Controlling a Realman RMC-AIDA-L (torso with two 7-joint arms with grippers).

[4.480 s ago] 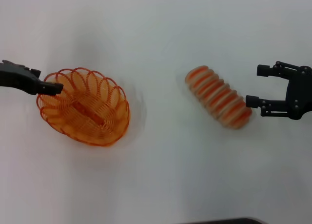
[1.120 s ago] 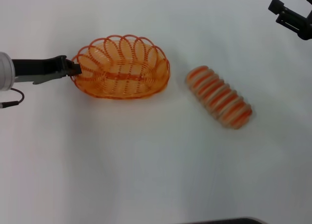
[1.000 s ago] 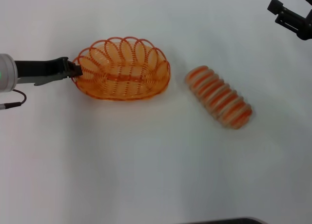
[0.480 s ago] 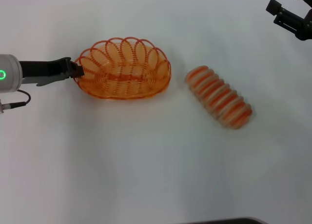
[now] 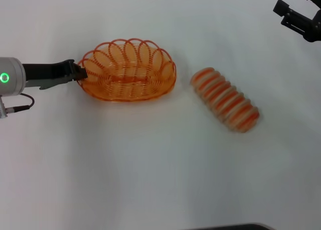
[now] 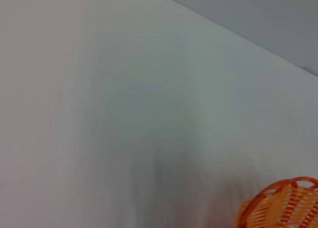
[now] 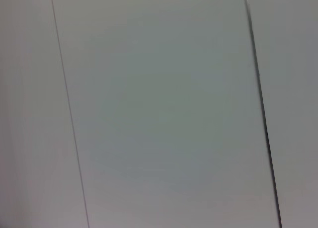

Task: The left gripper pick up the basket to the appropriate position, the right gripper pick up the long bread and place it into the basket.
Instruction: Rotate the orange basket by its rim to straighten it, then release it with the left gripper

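Note:
The orange wire basket lies lengthwise near the middle of the white table, and one edge of it shows in the left wrist view. My left gripper reaches in from the left, shut on the basket's left rim. The long bread, beige with orange stripes, lies slantwise on the table to the right of the basket, a short gap away. My right gripper hangs open at the far right corner, well away from the bread and holding nothing. I cannot tell whether the basket touches the table.
The white table stretches bare in front of the basket and bread. A dark edge shows at the bottom of the head view. The right wrist view shows only plain grey surfaces.
Since 4.5 s ago the left gripper carried the basket up and right and turned it lengthwise; the right gripper withdrew to the far right corner. In the last second the basket hardly moved.

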